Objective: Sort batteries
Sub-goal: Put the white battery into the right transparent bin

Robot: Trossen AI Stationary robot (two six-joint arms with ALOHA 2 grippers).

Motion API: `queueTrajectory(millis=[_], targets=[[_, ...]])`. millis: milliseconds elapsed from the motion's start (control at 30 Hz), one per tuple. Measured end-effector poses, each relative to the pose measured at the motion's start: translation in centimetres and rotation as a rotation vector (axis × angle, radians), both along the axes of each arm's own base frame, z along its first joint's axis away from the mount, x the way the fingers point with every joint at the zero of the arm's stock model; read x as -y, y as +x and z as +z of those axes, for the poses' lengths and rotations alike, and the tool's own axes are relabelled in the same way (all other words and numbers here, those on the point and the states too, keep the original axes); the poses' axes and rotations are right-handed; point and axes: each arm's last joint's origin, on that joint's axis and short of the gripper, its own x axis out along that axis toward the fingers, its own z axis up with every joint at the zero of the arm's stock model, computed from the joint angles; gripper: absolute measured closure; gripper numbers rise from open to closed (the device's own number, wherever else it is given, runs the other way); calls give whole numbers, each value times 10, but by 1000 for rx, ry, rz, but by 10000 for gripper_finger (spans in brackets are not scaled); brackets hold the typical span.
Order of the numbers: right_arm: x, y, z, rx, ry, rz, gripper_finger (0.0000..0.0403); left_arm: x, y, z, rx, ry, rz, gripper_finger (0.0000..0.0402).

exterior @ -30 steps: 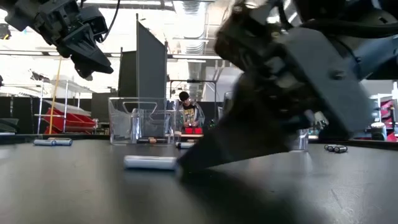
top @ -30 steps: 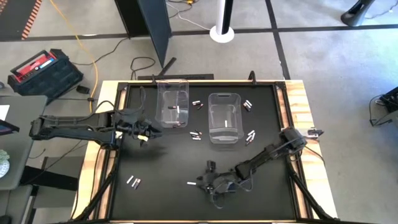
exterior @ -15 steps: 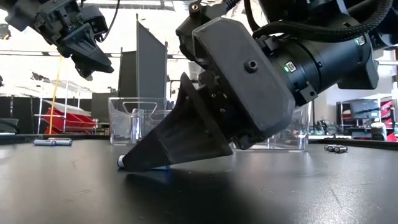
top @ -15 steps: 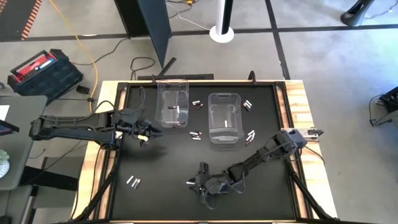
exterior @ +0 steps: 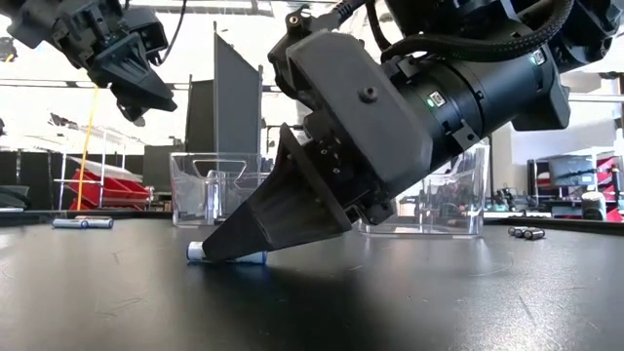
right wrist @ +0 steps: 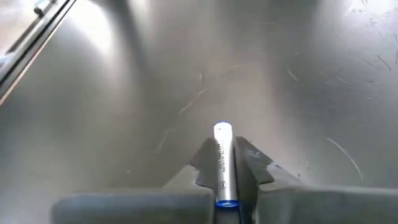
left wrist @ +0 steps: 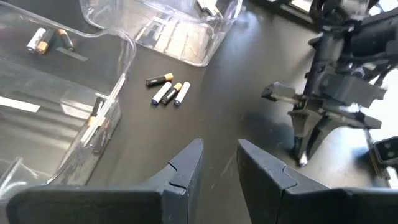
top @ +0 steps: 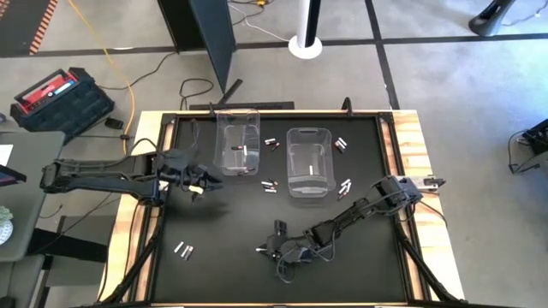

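Observation:
A white battery (right wrist: 222,163) with blue ends lies on the black mat near the table's front middle, and my right gripper (top: 269,250) is shut on it. Other batteries lie in small groups (top: 271,185), (top: 345,186), (top: 183,250) around two clear bins (top: 238,142), (top: 309,161). My left gripper (left wrist: 219,163) hangs open above the mat at the table's left, beside the left bin, with nothing between its fingers. My right gripper pinches the white battery's long sides between its two fingers (right wrist: 247,163). The fingers slant down from the table's right and lie along the battery. Its far end (right wrist: 222,130) sticks out past the fingertips. The battery (exterior: 226,256) lies flat on the mat.
The two clear bins stand side by side at the far middle, each with a battery or two inside. Battery groups also lie between the bins (top: 271,143) and right of the right bin (top: 341,145). Wooden table edges (top: 417,162) frame the mat.
My right gripper has moved toward the table's left edge and sunk onto the white battery, so its fingers now stand on either side of it. The battery has stayed on the mat.

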Motion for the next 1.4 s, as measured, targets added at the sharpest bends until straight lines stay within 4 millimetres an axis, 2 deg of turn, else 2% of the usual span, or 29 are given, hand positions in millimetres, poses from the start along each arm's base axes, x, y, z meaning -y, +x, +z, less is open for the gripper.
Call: queueTrajectory(millis=[67,167,333,667,800,1033,1200,1300,1400], targets=[[0,0,1,6,23,-14,383,0,-3,2,13,-6,3,310],[0,0,8,21,53,-28,381,2,-9,7,59,13,-23,310],[4,-1,32,39,48,-47,368,4,-25,18,153,40,-43,310],[34,-11,125,137,73,-121,378,7,-55,19,169,44,-38,311],[58,-21,170,204,82,-185,379,7,-57,20,182,6,-18,311],[115,-49,222,203,51,-338,378,7,-56,20,187,-5,-12,311],[166,-66,227,114,112,-551,379,7,-56,20,186,3,3,311],[193,-76,220,26,164,-699,379,6,-56,20,186,-23,49,311],[216,-84,208,-108,240,-774,378,5,-57,20,188,-32,100,311]])
